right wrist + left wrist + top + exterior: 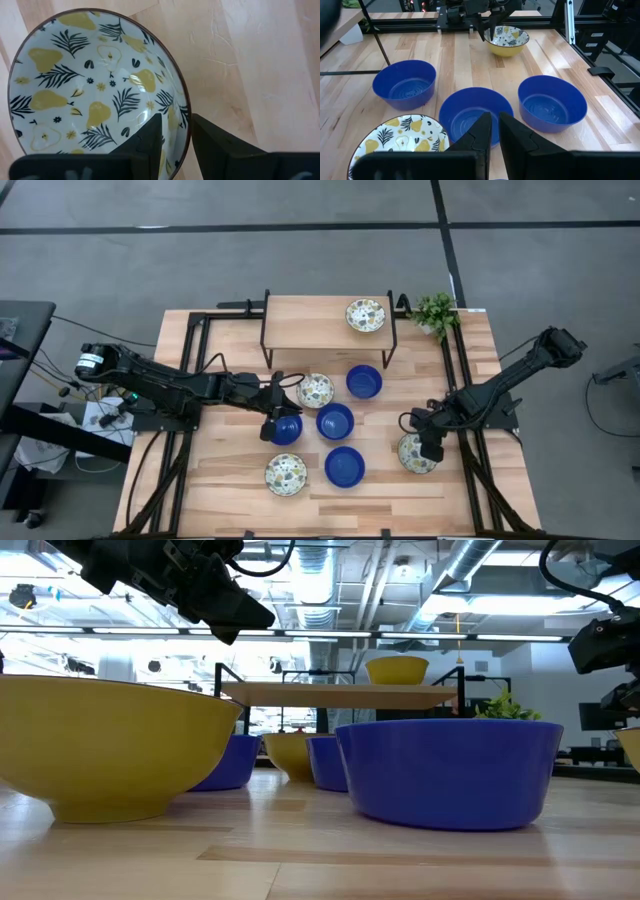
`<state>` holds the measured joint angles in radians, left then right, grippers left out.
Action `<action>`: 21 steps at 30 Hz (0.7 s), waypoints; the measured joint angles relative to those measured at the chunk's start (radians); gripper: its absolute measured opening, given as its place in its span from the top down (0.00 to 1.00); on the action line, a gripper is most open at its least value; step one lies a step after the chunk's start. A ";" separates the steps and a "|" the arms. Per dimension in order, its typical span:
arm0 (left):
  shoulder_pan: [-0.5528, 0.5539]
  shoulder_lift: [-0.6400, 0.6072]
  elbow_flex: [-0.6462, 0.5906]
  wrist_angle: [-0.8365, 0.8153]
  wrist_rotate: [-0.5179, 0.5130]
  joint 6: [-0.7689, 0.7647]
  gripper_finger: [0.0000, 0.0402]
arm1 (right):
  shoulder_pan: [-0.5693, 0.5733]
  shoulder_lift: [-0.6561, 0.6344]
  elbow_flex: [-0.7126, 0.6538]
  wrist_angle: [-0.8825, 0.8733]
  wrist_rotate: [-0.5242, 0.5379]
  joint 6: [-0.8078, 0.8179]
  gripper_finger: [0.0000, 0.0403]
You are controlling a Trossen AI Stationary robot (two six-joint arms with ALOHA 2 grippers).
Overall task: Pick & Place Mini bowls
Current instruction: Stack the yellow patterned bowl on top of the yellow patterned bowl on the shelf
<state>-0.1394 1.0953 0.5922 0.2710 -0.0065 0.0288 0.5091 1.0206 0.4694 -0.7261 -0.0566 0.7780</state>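
A patterned mini bowl, white with yellow pears and dark leaves, sits near the right edge of the wooden surface. Its rim is between the fingers of the right end effector; the grip is best made firm and the lift straight up. The left end effector is held shut above a blue mini bowl left of centre. Three more blue bowls and three patterned ones, one on the raised shelf, are spread about

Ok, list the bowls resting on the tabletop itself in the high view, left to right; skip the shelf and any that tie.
Patterned bowl near the shelf → blue bowl nearest the shelf → patterned bowl under the right gripper.
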 joint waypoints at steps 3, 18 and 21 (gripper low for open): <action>0.000 0.000 0.000 0.000 0.000 0.000 0.92 | 0.000 0.000 0.000 -0.001 0.000 0.000 0.77; 0.000 0.000 0.000 0.007 0.000 0.000 0.92 | -0.010 0.000 0.000 -0.005 0.000 0.000 0.77; 0.000 0.000 0.000 0.008 0.000 0.000 0.92 | -0.030 0.000 0.000 -0.005 0.000 0.000 0.77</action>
<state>-0.1394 1.0954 0.5922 0.2787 -0.0067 0.0292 0.4794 1.0203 0.4698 -0.7311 -0.0566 0.7776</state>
